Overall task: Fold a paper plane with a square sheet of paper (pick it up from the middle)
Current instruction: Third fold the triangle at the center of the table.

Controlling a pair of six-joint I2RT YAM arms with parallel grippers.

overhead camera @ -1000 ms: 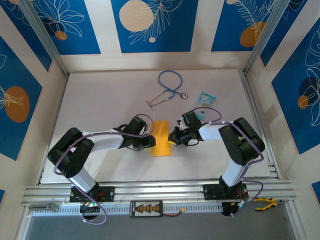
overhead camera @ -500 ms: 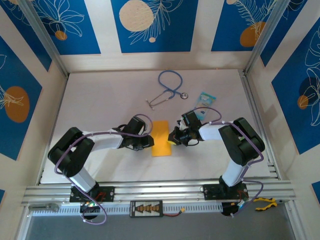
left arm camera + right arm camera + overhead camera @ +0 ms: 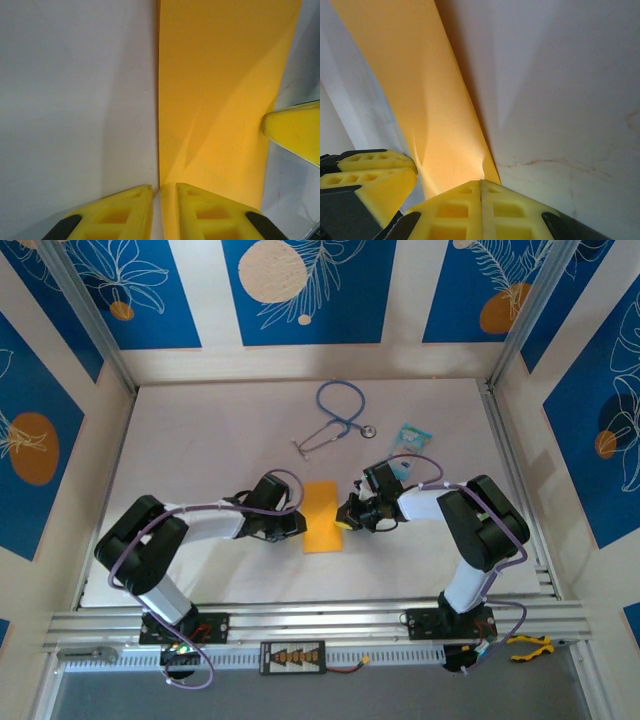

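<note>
**Folded paper (image 3: 322, 517) flanked at mid-surface**

The left tool (image 3: 160, 192) sat at the paper's nine o'clock edge, jaws nearly together with that edge running into the slit. Whether it gripped could not be told. At three o'clock the right tool (image 3: 481, 186) was closed, tips touching the opposite edge, probably pinning the strip for creasing.

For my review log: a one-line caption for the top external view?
Left tool and right tool flank a folded orange-yellow paper mid-table; stethoscope and light-blue packet lie beyond.
</note>
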